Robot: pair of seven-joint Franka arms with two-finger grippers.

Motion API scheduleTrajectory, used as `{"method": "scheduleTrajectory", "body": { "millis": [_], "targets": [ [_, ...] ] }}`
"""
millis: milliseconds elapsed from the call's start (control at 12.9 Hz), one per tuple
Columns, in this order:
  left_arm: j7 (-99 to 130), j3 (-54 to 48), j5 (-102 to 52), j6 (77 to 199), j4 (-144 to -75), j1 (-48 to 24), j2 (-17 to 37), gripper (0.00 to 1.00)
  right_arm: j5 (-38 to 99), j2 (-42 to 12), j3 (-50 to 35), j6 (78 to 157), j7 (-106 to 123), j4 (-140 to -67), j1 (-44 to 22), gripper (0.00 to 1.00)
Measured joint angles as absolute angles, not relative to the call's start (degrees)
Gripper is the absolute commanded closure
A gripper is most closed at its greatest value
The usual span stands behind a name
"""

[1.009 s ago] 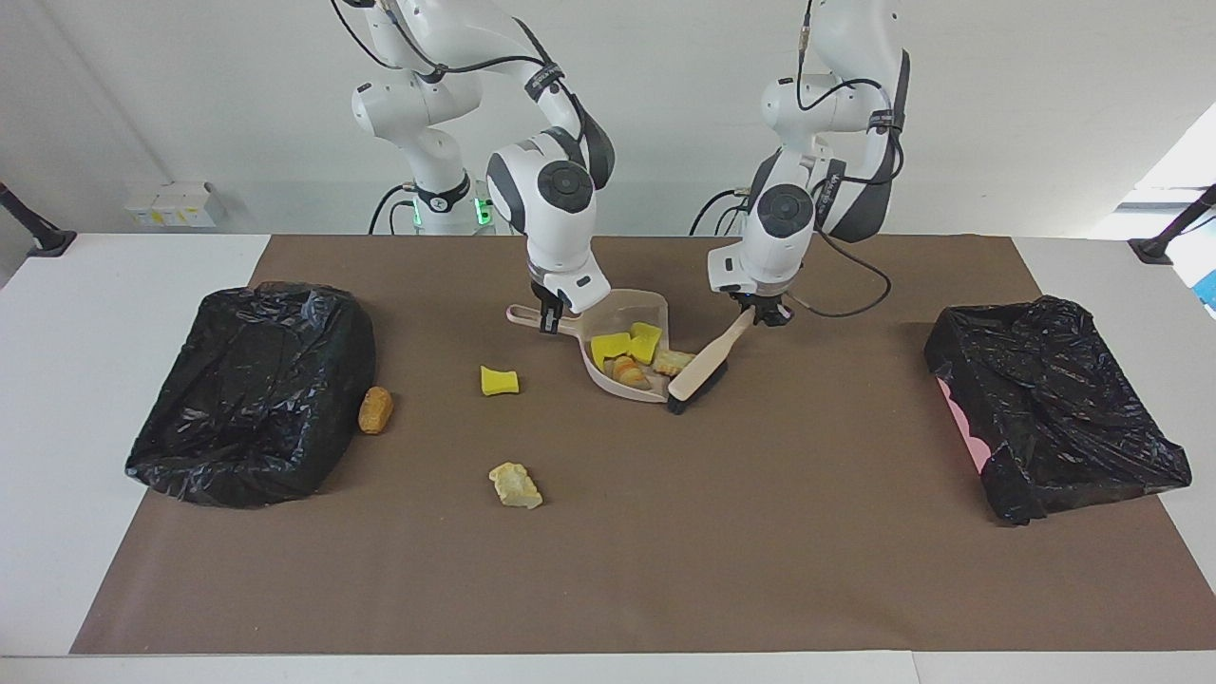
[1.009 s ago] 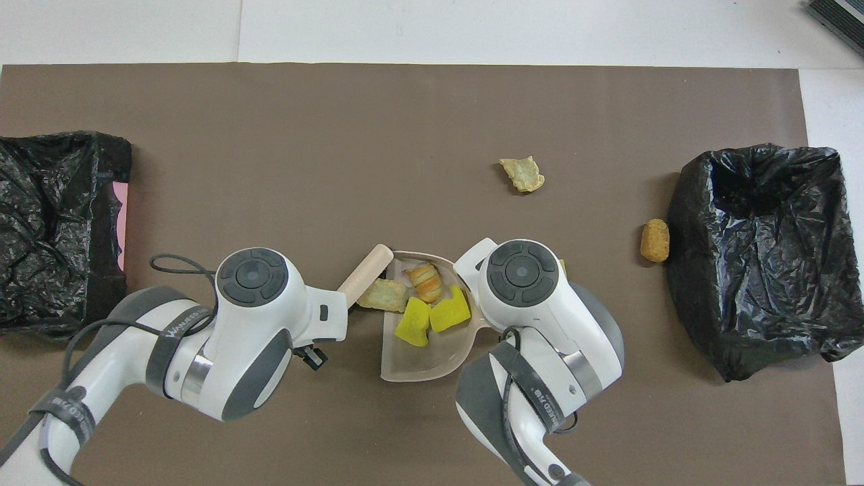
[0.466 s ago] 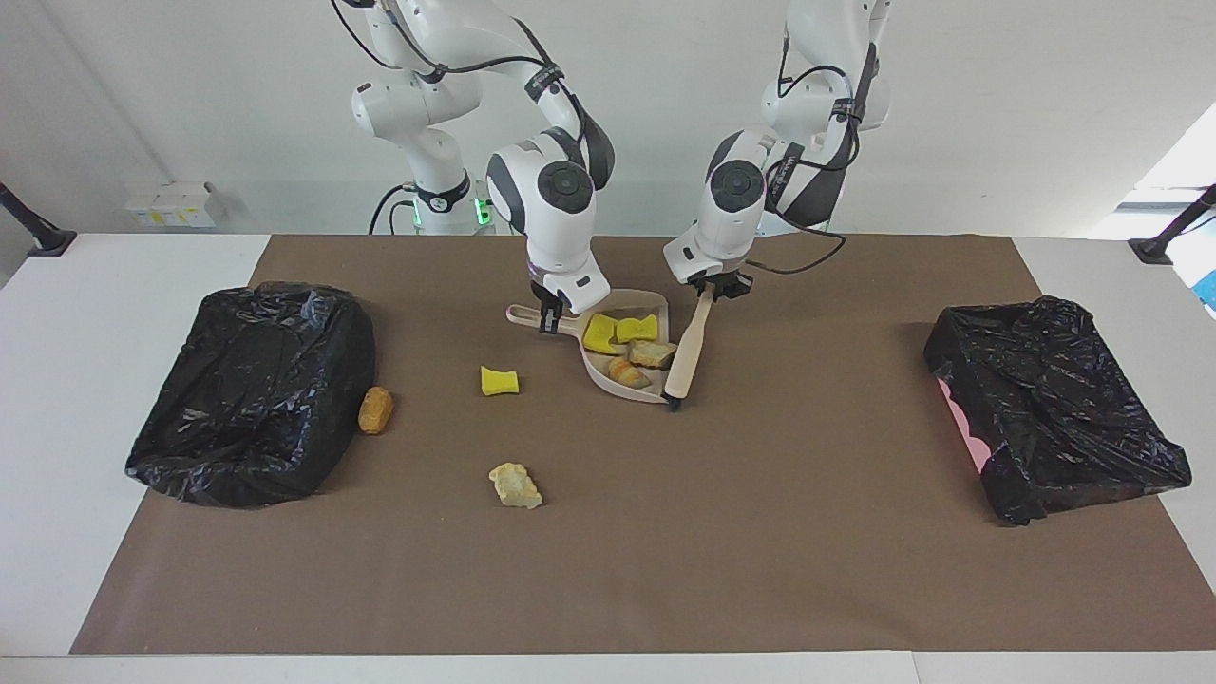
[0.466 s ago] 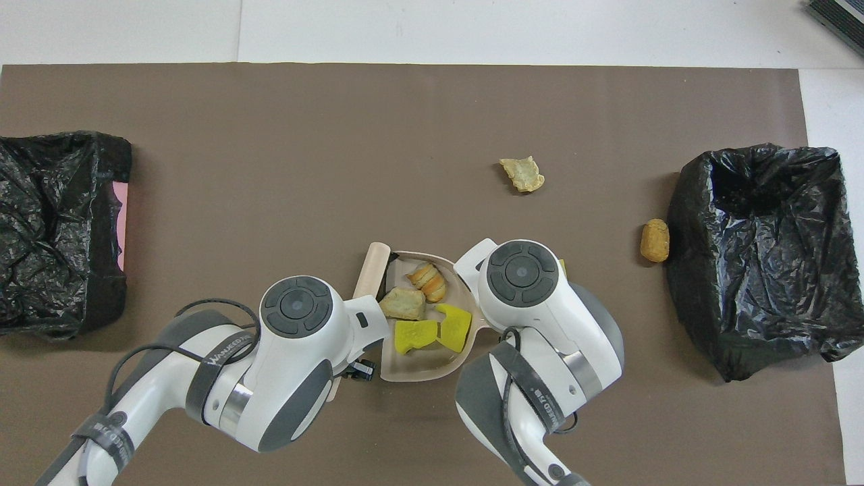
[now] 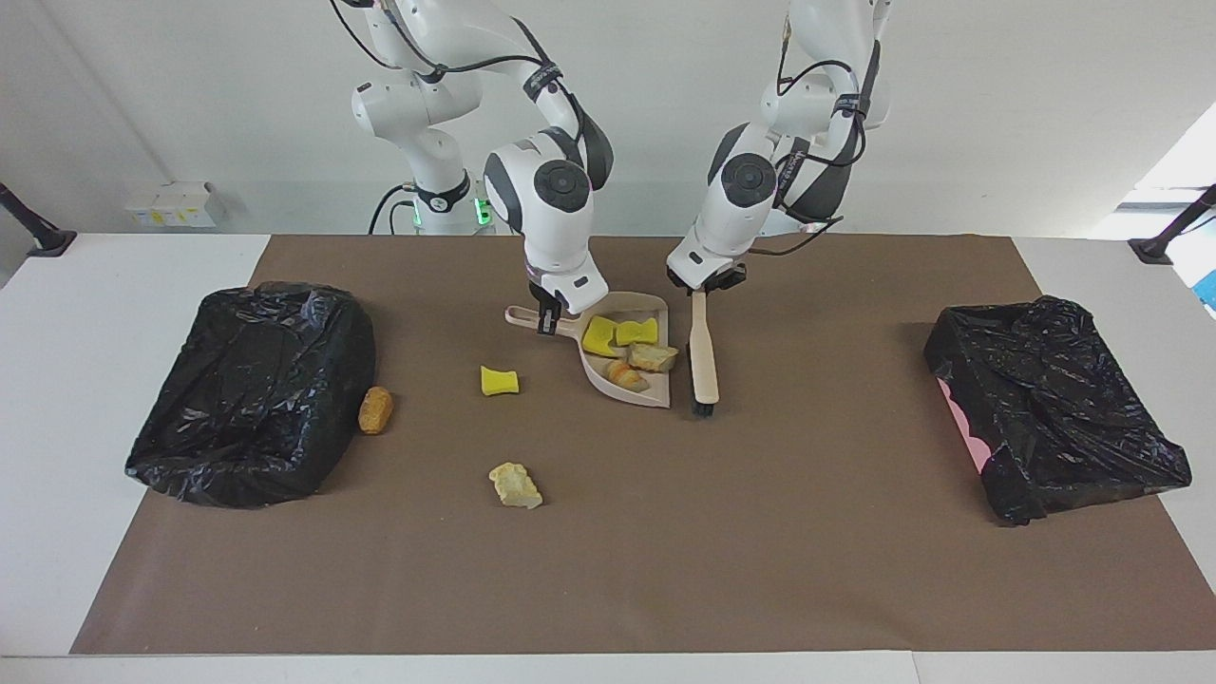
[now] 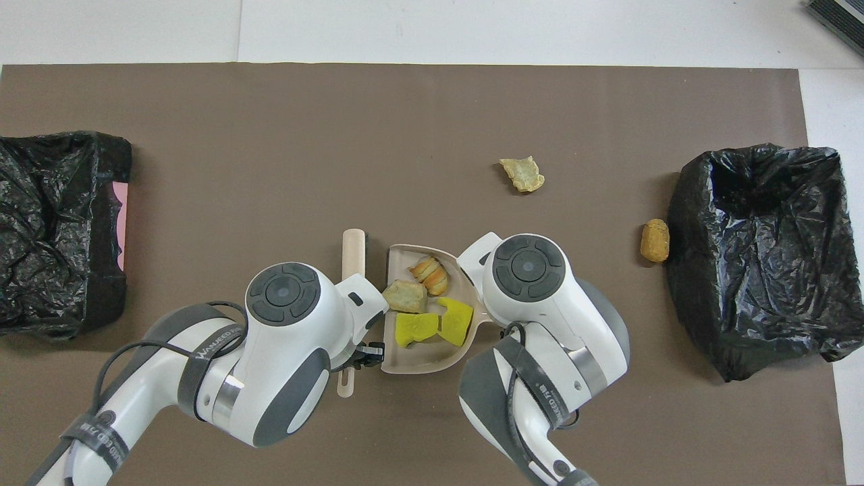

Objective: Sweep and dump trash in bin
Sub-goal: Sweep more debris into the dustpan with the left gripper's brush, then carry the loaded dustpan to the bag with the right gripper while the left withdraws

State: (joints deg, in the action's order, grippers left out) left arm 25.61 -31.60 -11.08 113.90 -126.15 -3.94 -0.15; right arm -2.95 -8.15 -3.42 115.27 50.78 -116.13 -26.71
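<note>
A beige dustpan point(image 5: 635, 304) lies mid-table holding two yellow chunks point(image 5: 600, 334), a beige lump point(image 5: 653, 356) and an orange-beige lump point(image 5: 624, 373). My right gripper point(image 5: 548, 321) is shut on the pan's handle. My left gripper point(image 5: 705, 285) is shut on the handle of the beige brush point(image 5: 703, 351), which lies beside the pan toward the left arm's end, bristles down on the mat. Loose trash lies toward the right arm's end: a yellow chunk point(image 5: 499, 380), a beige lump point(image 5: 515, 484) point(image 6: 522, 174) and an orange-brown oval point(image 5: 375, 408) point(image 6: 655, 239).
A black-bagged bin point(image 5: 252, 389) point(image 6: 759, 256) stands at the right arm's end of the brown mat, the orange-brown oval touching its side. A second black-bagged bin point(image 5: 1050, 408) point(image 6: 57, 229) stands at the left arm's end.
My left gripper swept the brush across the pan's mouth, pushing the pieces deeper in, then swung it out to lie alongside the pan. My right gripper and the pan barely moved.
</note>
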Motion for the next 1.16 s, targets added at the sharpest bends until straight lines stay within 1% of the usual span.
{"method": "scheduleTrajectory", "body": {
  "millis": [155, 310, 466, 621, 931, 1164],
  "targets": [
    [29.72, -31.76, -11.11, 113.82, -126.01, -3.99, -0.53, 1.00, -2.95, -8.08, -3.33, 114.48, 51.08, -114.64, -25.41, 1.00],
    [31.72, -32.90, -11.18, 113.82, -126.43, -4.25, -1.26, 1.00, -2.95, -8.00, -3.29, 112.11, 52.82, -112.44, -23.77, 1.00],
    [34.03, -35.60, -11.60, 114.43, -128.51, -4.48, -3.07, 1.00, -2.95, -7.92, -3.20, 109.87, 57.64, -110.07, -20.90, 1.00],
    [35.17, -38.03, -15.23, 115.34, -131.62, -4.95, -5.86, 1.00, -2.95, -7.89, -3.12, 107.85, 63.49, -107.67, -17.46, 1.00],
    [37.73, -47.01, -22.87, 119.74, -138.87, -5.07, -12.29, 1.00, -2.94, -7.82, -2.89, 103.95, 72.88, -104.21, -9.08, 1.00],
    [44.44, -54.70, -24.56, 120.35, -140.74, -5.17, -14.77, 1.00, -2.94, -7.07, -2.53, 101.18, 76.43, -101.79, -3.75, 1.00]
  ]
}}
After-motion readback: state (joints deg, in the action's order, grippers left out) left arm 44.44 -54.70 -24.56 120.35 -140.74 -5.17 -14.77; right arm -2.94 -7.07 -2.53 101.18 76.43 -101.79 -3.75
